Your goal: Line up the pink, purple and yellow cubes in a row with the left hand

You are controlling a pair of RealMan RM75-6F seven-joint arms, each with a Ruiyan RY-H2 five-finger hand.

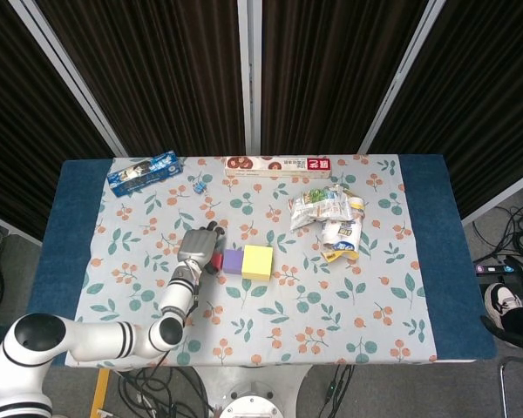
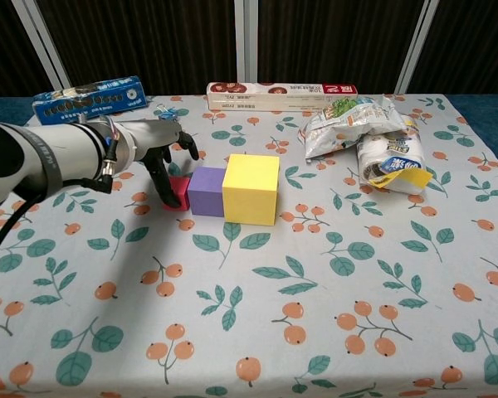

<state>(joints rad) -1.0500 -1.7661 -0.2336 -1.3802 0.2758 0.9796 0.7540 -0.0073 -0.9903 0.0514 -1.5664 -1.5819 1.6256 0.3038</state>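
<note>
The pink cube [image 2: 181, 189], the purple cube [image 2: 206, 191] and the larger yellow cube [image 2: 251, 188] stand side by side in a row on the floral tablecloth, left of its centre. My left hand [image 2: 161, 152] reaches in from the left, and its fingers [image 2: 168, 184] are spread and touch the pink cube's left face. In the head view the left hand [image 1: 200, 247] covers most of the pink cube [image 1: 217, 262], with the purple cube [image 1: 233, 260] and yellow cube [image 1: 257, 262] to its right. The right hand is at the right edge of the head view.
A blue packet [image 2: 90, 97] lies at the back left and a long box [image 2: 280, 94] along the back edge. Crumpled snack bags [image 2: 367, 137] sit at the back right. A small blue object [image 1: 198, 184] lies behind the hand.
</note>
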